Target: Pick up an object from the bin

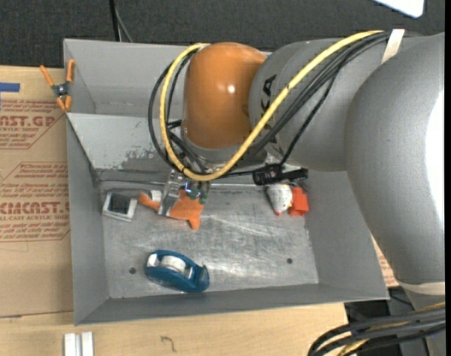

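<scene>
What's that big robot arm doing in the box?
The robot arm is trying to pick something out of the grey bin. Its gripper is low near the back, right over a small orange piece. Whether it has grabbed it is hard to tell. A blue tape dispenser lies near the front, a little grey square thing on the left, and a white and orange thing on the right.
</scene>
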Tool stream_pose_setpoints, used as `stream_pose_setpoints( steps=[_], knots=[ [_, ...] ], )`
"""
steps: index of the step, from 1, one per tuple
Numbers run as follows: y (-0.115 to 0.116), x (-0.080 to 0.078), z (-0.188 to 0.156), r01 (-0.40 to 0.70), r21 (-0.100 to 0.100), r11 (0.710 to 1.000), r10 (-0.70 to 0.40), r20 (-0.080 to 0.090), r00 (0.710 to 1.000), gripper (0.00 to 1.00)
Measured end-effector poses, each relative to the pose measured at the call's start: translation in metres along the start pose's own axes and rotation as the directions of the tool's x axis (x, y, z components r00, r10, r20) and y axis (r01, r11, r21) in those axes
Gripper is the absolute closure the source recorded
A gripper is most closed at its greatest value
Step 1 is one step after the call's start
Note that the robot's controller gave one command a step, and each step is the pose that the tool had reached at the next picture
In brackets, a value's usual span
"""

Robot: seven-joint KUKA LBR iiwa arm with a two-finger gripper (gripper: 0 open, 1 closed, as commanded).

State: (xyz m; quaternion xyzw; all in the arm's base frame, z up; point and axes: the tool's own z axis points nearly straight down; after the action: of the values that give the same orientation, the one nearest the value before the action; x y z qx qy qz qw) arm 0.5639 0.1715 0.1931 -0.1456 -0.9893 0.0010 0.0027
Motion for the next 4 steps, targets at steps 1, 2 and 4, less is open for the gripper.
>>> stream_pose_setpoints(
  steps=[1,2,4],
  knots=[
    [0.004,0.003,-0.041,0.047,-0.003,0.999,-0.047,0.008,0.999,0.0],
    [0.004,0.003,-0.041,0.047,-0.004,0.999,-0.047,0.007,0.999,0.0],
    [-0.013,-0.034,0.106,-0.052,-0.004,0.999,0.052,0.005,0.999,1.0]
  ],
)
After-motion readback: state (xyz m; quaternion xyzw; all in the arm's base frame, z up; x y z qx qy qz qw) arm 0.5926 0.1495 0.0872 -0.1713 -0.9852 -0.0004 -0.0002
